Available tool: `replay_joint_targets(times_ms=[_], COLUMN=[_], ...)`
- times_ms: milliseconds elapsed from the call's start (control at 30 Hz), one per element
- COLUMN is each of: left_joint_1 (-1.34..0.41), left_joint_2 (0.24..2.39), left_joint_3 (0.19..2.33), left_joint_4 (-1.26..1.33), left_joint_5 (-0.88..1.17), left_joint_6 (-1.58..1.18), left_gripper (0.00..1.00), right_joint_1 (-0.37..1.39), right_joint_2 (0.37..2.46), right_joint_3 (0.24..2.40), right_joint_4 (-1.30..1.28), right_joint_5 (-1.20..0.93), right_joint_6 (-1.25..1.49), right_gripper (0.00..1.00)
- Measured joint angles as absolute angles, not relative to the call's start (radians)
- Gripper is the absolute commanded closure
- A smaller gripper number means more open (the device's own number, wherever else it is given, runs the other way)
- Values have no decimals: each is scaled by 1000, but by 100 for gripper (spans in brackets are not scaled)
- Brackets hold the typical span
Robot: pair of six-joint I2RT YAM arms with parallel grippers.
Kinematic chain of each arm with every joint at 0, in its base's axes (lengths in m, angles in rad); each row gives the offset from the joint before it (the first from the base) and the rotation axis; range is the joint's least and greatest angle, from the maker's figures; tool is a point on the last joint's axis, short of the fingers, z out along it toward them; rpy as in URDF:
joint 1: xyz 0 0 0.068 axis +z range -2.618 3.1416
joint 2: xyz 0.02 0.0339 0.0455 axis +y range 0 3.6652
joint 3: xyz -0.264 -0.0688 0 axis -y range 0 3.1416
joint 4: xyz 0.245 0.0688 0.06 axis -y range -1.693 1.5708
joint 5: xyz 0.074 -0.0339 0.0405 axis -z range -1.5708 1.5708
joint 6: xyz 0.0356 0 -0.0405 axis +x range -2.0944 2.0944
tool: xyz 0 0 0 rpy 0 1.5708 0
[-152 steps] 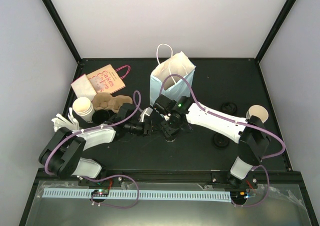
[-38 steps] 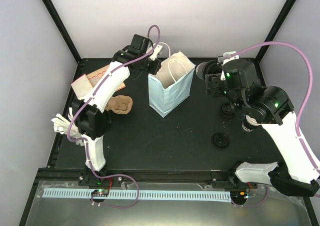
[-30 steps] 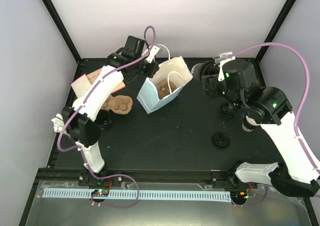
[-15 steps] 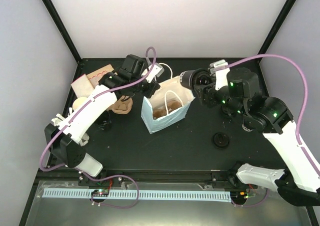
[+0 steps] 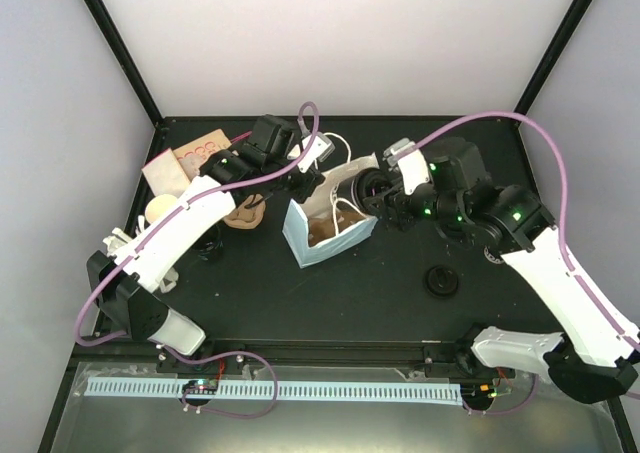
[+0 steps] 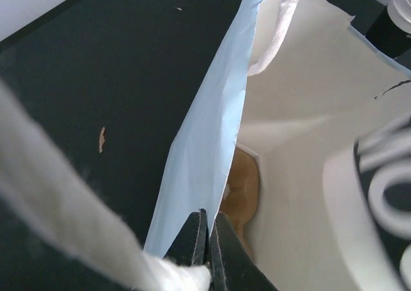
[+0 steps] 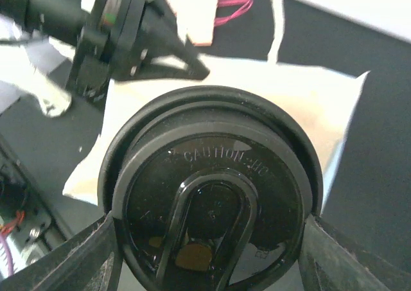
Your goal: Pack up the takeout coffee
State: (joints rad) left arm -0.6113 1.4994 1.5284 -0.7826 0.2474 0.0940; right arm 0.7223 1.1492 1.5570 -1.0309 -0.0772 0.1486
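Note:
The takeout coffee cup, black lid [image 7: 215,201] facing the right wrist camera, sits between the fingers of my right gripper [image 7: 212,246], which is shut on it. From above, the cup [image 5: 371,186] hangs at the mouth of the light blue paper bag [image 5: 312,245], which stands open upward. My left gripper [image 6: 207,236] is shut on the bag's rim [image 6: 212,130] and holds the mouth open; in the top view it [image 5: 306,186] is at the bag's far-left edge. A brown cup carrier [image 6: 242,191] lies in the bag's bottom.
A second brown carrier piece [image 5: 243,213] and a pale cup [image 5: 158,209] sit left of the bag. A tan bag with pink handles [image 5: 195,156] lies at the back left. A loose black lid [image 5: 441,279] rests right of the bag.
The left arm has drawn the bag toward the near side. The right arm has carried the cup leftward to the bag's opening.

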Motion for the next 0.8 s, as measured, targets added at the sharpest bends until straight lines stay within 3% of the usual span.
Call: replay_joint_targets(times_ms=[433, 800], left_joint_1=[-623, -704], left_joint_2=[1471, 1205], left_joint_3=[1508, 1185], left_joint_4=[-708, -462], left_joint_5=[49, 26], left_joint_6=[123, 260], left_gripper=[99, 98], right_joint_1=[847, 935], right_joint_2=[1145, 1146], right_joint_3=[1432, 1313], right_joint_4=[-1106, -1106], right_joint_5=[-247, -191], right_joint_6=[98, 118], right_gripper=[47, 47])
